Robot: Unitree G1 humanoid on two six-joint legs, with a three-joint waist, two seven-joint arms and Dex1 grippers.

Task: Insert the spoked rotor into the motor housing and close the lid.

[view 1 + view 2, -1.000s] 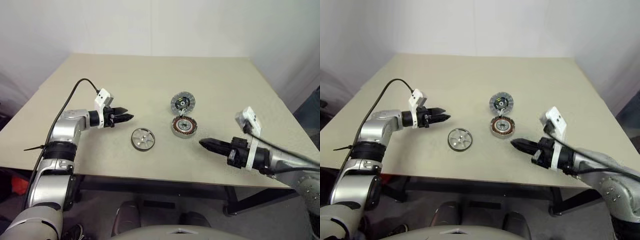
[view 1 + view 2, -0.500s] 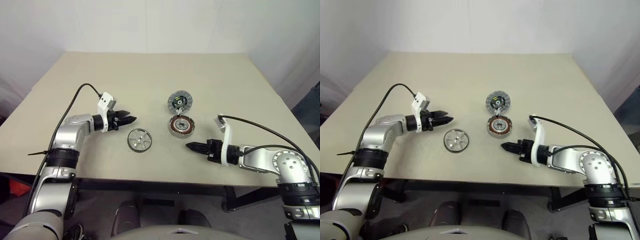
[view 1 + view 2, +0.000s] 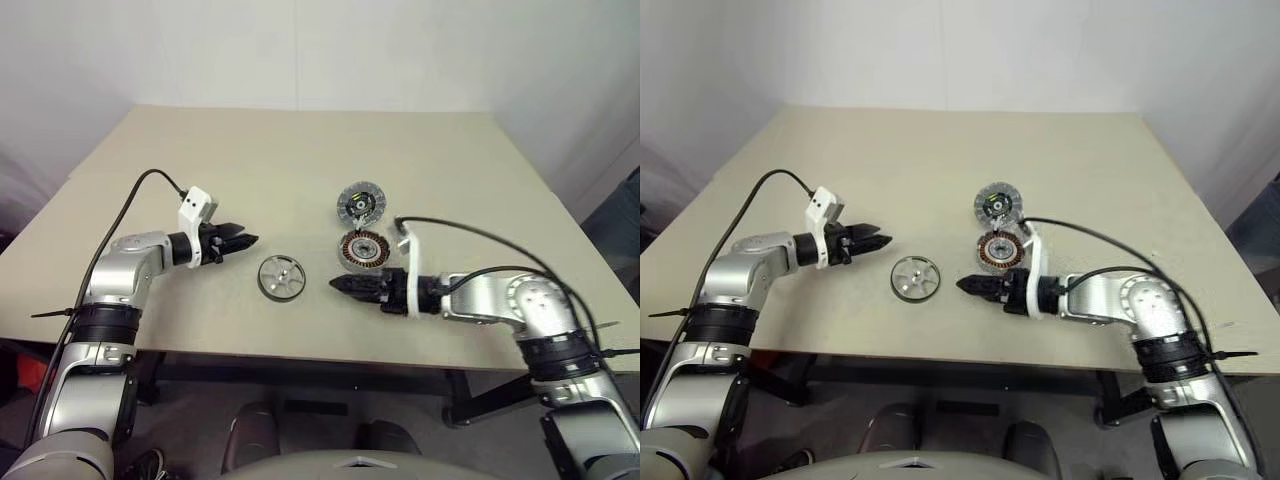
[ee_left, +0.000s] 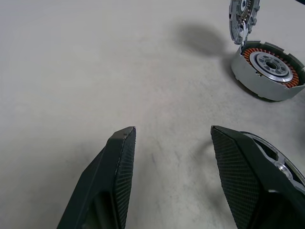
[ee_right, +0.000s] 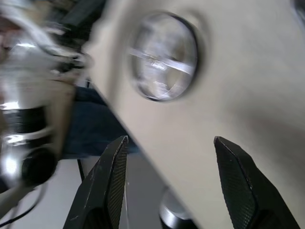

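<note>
A plain beige bench (image 3: 300,160) with a matte top carries three metal parts. The motor housing (image 3: 362,250), a shallow silver cup ringed with copper-brown windings, sits near the middle of the bench, toward its front edge. The lid (image 3: 362,203) stands tilted at the housing's far edge, touching it, dark inner face showing. The spoked rotor (image 3: 283,277), a flat grey wheel, lies flat to the housing's left, slightly nearer the front edge, apart from it.

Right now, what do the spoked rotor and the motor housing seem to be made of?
The spoked rotor looks like grey metal with a dull sheen on its rim. The motor housing seems silver-grey metal, matte outside, with copper-brown windings inside, probably copper wire.
</note>
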